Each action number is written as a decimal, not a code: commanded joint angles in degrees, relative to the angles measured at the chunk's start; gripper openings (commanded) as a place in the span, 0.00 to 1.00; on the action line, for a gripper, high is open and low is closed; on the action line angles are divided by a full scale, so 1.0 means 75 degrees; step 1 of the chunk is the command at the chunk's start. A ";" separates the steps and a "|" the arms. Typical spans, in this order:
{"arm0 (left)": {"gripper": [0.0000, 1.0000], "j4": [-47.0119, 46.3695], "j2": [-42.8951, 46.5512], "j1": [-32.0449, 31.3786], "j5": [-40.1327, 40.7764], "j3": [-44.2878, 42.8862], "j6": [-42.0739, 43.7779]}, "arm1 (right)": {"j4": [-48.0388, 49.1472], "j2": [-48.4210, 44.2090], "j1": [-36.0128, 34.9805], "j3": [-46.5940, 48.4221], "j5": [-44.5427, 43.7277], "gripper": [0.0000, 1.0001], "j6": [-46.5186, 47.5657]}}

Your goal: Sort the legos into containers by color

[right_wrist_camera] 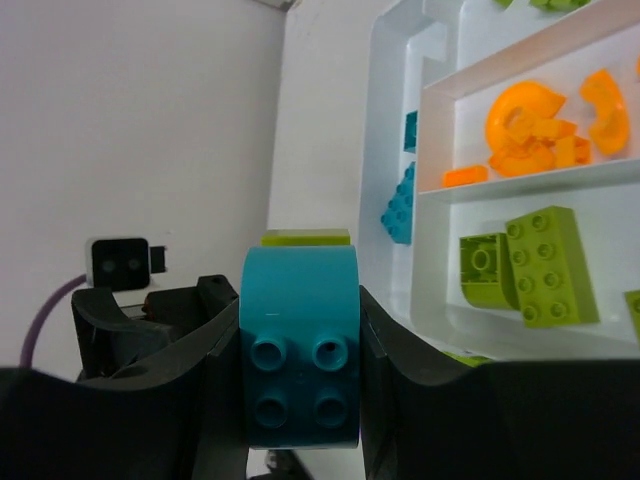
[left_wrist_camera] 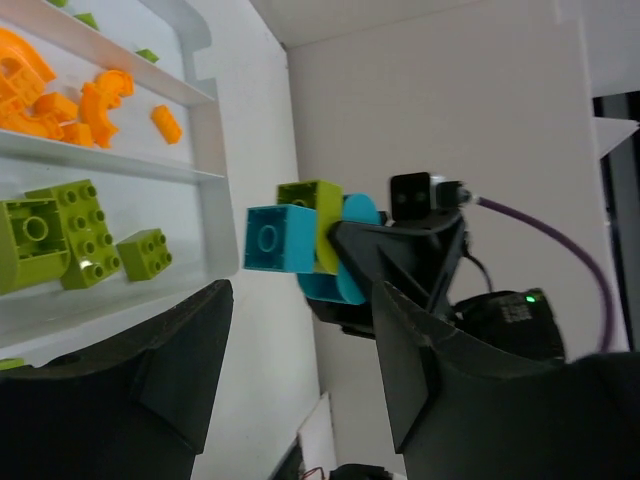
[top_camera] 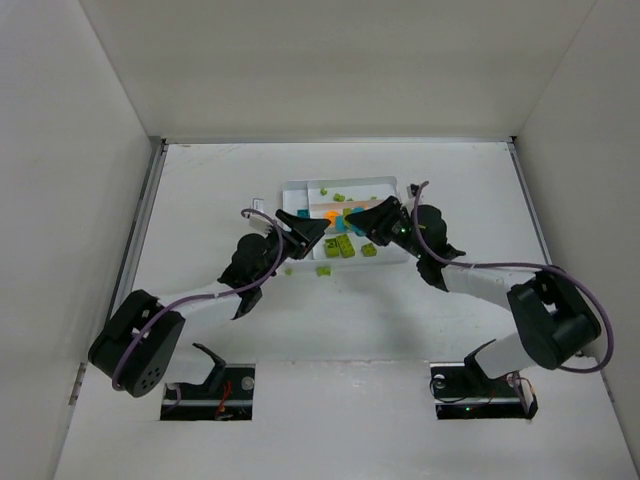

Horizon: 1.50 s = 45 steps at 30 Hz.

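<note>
We see a small stack (right_wrist_camera: 300, 350) of teal and lime legos clamped between the fingers of the right gripper (top_camera: 375, 222), held in the air above the tray (right_wrist_camera: 395, 150). From the left wrist, the stack shows a teal brick (left_wrist_camera: 278, 238), a lime brick (left_wrist_camera: 318, 208) and a round teal piece (left_wrist_camera: 335, 286). The left gripper (top_camera: 312, 232) faces it, jaws apart, nothing in them. In the tray, orange legos (right_wrist_camera: 530, 125) fill one compartment, lime bricks (right_wrist_camera: 540, 265) lie in the next, and teal ones (right_wrist_camera: 400, 210) sit in a narrow end slot. A few lime legos (top_camera: 324, 270) lie on the table (top_camera: 200, 200) just outside the tray.
</note>
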<state>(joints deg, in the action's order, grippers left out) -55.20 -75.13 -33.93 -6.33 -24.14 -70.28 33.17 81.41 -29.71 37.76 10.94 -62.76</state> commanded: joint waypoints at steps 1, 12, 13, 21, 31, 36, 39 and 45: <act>0.55 -0.1533 -0.0002 0.0042 -0.0106 0.0160 -0.0648 | 0.2500 0.0476 -0.0028 -0.0077 0.0662 0.25 -0.1379; 0.53 -0.1675 -0.0435 0.0358 0.0047 0.0114 -0.0766 | 0.4893 0.1802 -0.0098 -0.0276 0.0780 0.26 -0.3186; 0.53 -0.1687 -0.0517 0.0382 0.0024 0.0067 -0.0754 | 0.4952 0.1837 -0.0110 -0.0288 0.0768 0.26 -0.3210; 0.51 -0.2166 -0.1185 0.0417 -0.0082 -0.0367 -0.0883 | 0.5035 0.1989 -0.0309 -0.0195 0.0827 0.26 -0.3339; 0.44 -0.2964 -0.1783 0.0335 -0.0200 -0.0484 -0.1094 | 0.5046 0.2224 -0.0438 -0.0101 0.1025 0.26 -0.3409; 0.33 -0.2988 -0.1725 0.0324 -0.0200 -0.0496 -0.0977 | 0.5058 0.2247 -0.0438 -0.0229 0.1002 0.26 -0.3374; 0.31 -0.2883 -0.1666 0.0323 -0.0153 -0.0484 -0.0860 | 0.5187 0.2212 -0.0415 -0.0358 0.1038 0.26 -0.3409; 0.34 -0.2824 -0.1619 0.0335 -0.0082 -0.0320 -0.0778 | 0.5351 0.2212 -0.0239 -0.0464 0.1107 0.26 -0.3409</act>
<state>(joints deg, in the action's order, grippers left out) -72.62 -89.03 -31.44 -7.35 -26.02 -77.93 67.11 98.30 -31.92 34.61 17.85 -88.18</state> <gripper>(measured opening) 0.344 0.431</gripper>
